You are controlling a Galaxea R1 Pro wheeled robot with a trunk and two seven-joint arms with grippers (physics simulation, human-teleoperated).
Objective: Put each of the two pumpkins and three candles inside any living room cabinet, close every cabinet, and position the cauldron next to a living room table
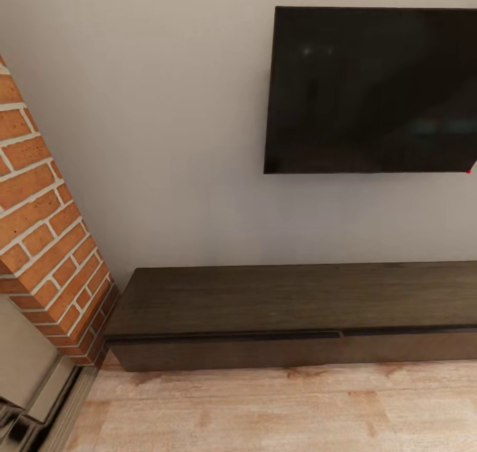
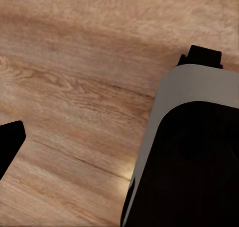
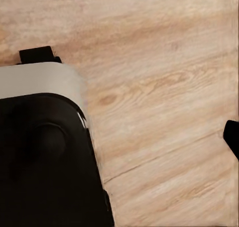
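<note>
You are on the approach leg, I judge: the long, low dark-brown wooden cabinet sits straight ahead against the pale wall, under the black wall-mounted television, and none of the pumpkins, candles or the cauldron are in sight here. So either you have come to open a drawer ready for loading, or you are checking that all is closed (the pictures alone cannot settle which).

Look at the cabinet itself. Its flat top is bare, and its front shows 2 wide handleless drawer faces, both flush with the body, with a thin dark gap running along under the top. It looks shut. With no handles, your next move would call for hooking a fingertip into that gap, so you will need to roll closer and drop an arm low.

To your left stands an orange brick column with pale mortar, close to the cabinet's end; mind it when you swing the left arm.

Both wrist cameras look down on light wooden plank floor, with part of the robot's grey-and-black body beside each. A dark tip shows at the edge of each wrist view, but I cannot tell how far either claw is open, or whether it holds anything.
</note>
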